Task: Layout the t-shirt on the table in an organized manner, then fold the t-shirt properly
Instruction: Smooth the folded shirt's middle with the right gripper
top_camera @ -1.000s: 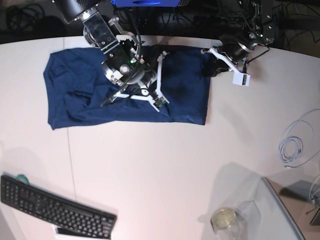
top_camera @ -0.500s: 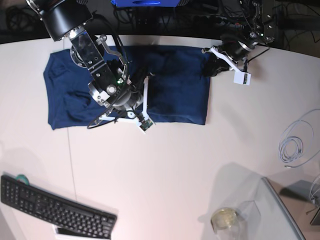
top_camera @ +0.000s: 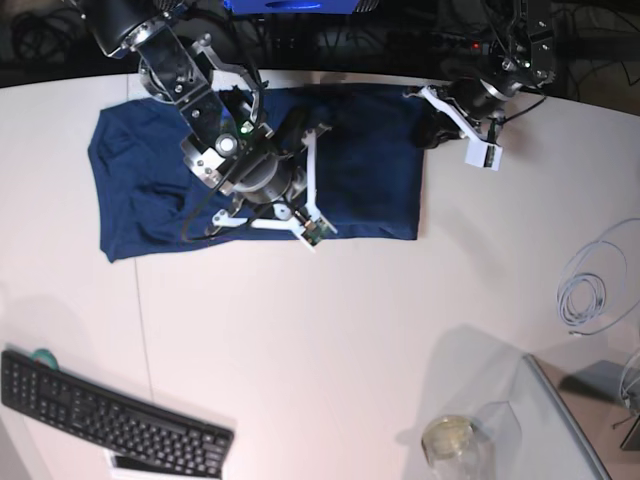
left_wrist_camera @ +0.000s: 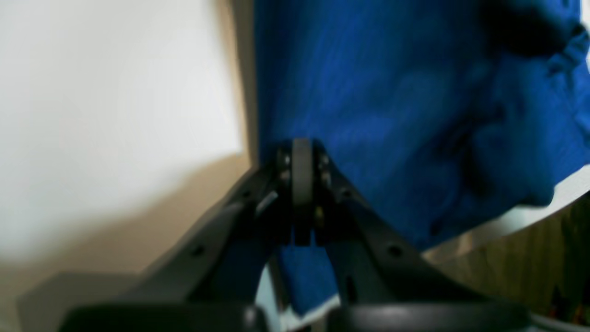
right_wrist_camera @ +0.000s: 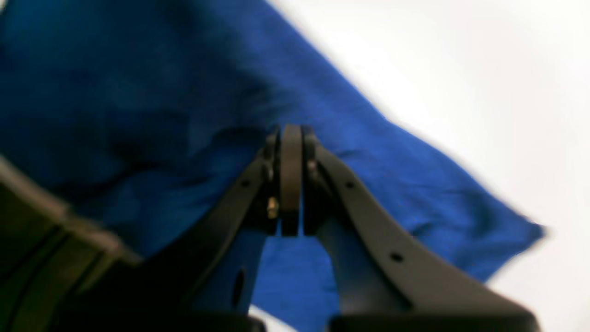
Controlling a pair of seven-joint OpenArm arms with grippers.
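— What are you standing over?

— A wide white table [top_camera: 330,350] with a curved far edge and a thin dark seam [top_camera: 141,330] running near to far on its left part. Beyond the far edge it is dark, with cables and a blue box [top_camera: 290,5].

— And the cloth?

— The t-shirt [top_camera: 370,170] lies spread at the far side of the table, navy, mostly flat, with wrinkles and a fold on its left half.

— What else is around?

— A black keyboard [top_camera: 110,420] at the near left corner, a coil of pale cable [top_camera: 590,290] at the right, and a clear container [top_camera: 455,440] with a yellowish lid at the near right beside a glass panel [top_camera: 560,420].

— Anything blocking the view?

— My right arm hangs over the middle of the t-shirt and hides the fabric beneath it.

— Your jaws?

— My right jaws [right_wrist_camera: 290,133] are pressed fully together above the cloth; whether any fabric is pinched I cannot tell, the picture is blurred. My left jaws [left_wrist_camera: 302,147] are also fully together, at the t-shirt's far right edge, right where blue meets white; I cannot tell if they grip it
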